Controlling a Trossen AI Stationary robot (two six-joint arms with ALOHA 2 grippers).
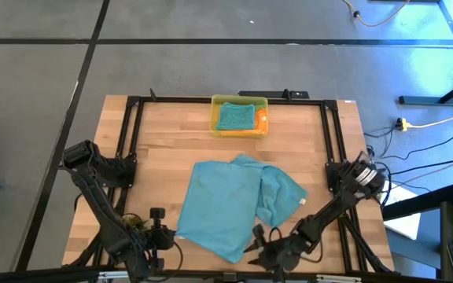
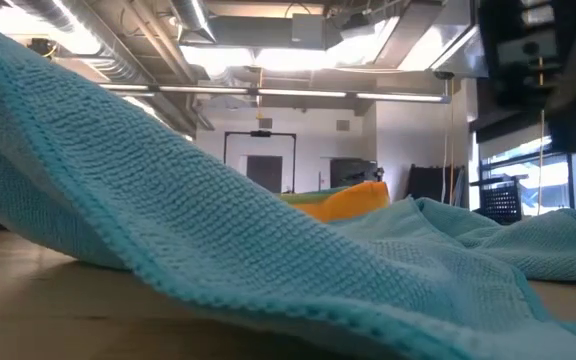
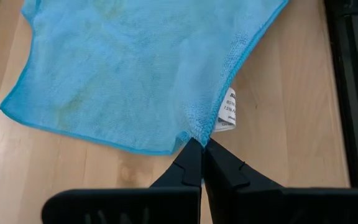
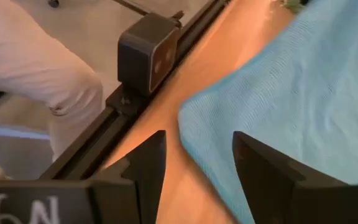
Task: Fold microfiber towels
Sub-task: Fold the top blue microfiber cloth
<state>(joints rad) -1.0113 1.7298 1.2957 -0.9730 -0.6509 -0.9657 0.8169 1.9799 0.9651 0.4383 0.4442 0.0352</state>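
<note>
A teal-blue towel [image 1: 226,206] lies spread and partly rumpled on the wooden tabletop [image 1: 171,145], from its middle toward the near edge, one side bunched into a fold. The left gripper [image 3: 201,149] sits near the near-left corner of the tabletop, its fingers pinched together on the towel's corner, just beside a small white label [image 3: 227,111]. The right gripper [image 4: 194,158] moves above the tabletop at the near edge, fingers spread apart, another towel corner lying between them without being clamped. At the middle of the far edge stands a yellow bin [image 1: 239,115] holding a second teal-blue towel [image 1: 234,116] and an orange towel [image 1: 261,120].
</note>
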